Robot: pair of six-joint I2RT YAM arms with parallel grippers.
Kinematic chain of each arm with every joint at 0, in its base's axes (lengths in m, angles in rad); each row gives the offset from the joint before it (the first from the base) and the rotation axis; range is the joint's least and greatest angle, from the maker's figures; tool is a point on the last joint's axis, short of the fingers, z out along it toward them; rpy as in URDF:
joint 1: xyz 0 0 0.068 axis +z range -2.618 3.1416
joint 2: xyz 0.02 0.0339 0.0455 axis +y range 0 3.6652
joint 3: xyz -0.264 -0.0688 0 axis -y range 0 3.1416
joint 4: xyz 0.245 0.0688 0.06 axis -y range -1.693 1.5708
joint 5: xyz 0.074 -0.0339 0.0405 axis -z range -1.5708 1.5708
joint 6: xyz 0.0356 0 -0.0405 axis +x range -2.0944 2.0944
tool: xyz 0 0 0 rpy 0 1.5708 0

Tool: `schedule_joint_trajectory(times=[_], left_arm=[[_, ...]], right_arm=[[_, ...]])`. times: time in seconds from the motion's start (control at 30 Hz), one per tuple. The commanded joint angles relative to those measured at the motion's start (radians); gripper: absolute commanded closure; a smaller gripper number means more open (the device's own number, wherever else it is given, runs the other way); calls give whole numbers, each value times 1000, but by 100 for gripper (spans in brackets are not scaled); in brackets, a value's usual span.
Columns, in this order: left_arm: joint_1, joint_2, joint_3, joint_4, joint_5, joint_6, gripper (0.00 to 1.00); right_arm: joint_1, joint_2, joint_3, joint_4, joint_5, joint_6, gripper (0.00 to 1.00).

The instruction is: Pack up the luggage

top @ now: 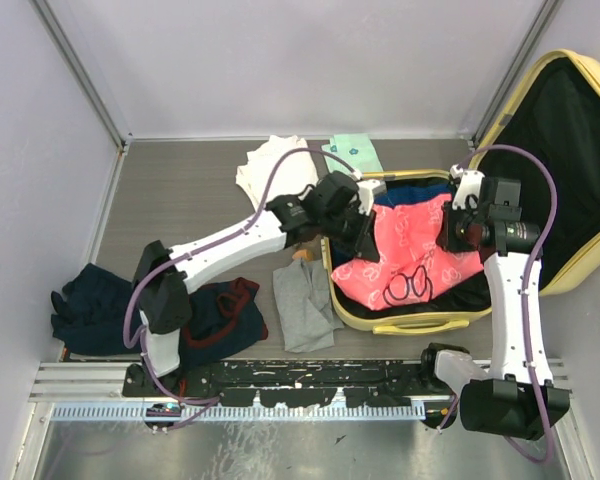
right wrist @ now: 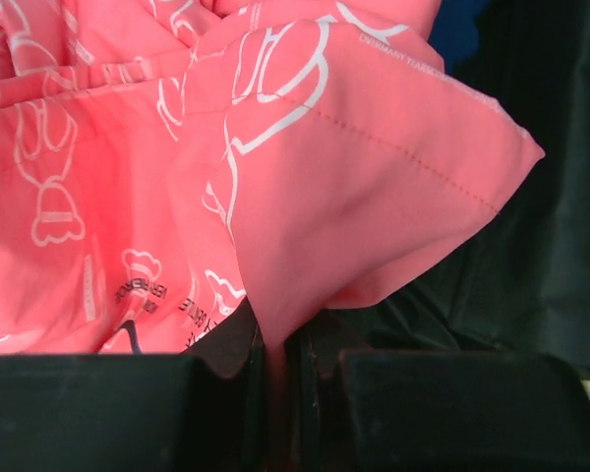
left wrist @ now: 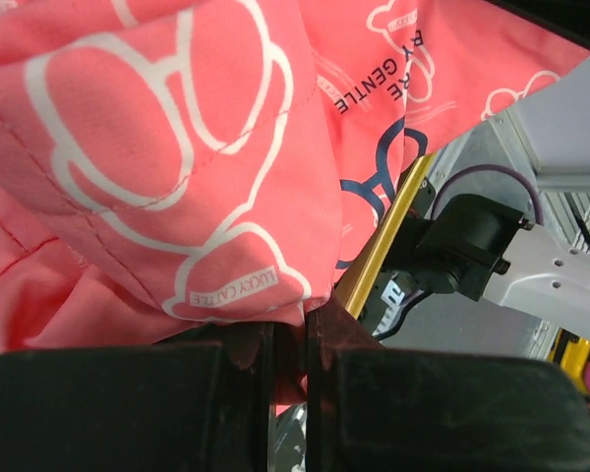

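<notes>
The left claw [top: 363, 238] [left wrist: 290, 334] was closed on an edge of the pink garment [top: 405, 255] [left wrist: 177, 147] [right wrist: 324, 177], and the cloth came out from between its two black fingers. The right claw [top: 450, 235] [right wrist: 280, 344] was also closed on this garment and pinched a folded corner of it. On the cloth were white outline drawings and small print. "LUCKY" and "GENTLE" could be read in the left wrist view, while the other words were too small.

In the top view the garment lay spread inside the luggage [top: 430, 322] [left wrist: 374, 256] [right wrist: 531, 256], which stood open at 3 o'clock on the table, with its black-lined lid leaning toward 2 o'clock. A blue cloth [top: 420, 190] lay under the garment at the 12 o'clock side.

Outside the luggage, a grey garment [top: 302, 305] lay just beside its rim at 9 o'clock. A white garment [top: 275, 165] and a mint-green one [top: 355, 152] lay at 11 o'clock. A navy garment with red trim [top: 225, 315] and a dark heap [top: 85, 300] lay at 8 o'clock.

Both arms reached forward from the near edge, the left one slanting across toward the luggage.
</notes>
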Motion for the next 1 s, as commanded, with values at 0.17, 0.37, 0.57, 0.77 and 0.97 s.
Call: schedule_joint_trajectory(times=[0.17, 0.37, 0.57, 0.77, 0.97], left_arm=[[-67, 63, -134, 227, -41, -108, 100], [-44, 67, -127, 146, -149, -32, 100], [-41, 32, -66, 27, -148, 95, 49], [-40, -14, 34, -87, -221, 248, 18], [-36, -80, 90, -75, -260, 465, 15]], right_arm=[[-148, -26, -180, -2, 12, -317, 100], [-164, 70, -205, 109, -21, -341, 93], [-183, 161, -84, -13, -33, -450, 29], [-193, 221, 180, -241, -39, -572, 5], [-199, 260, 300, -389, -59, -655, 18]])
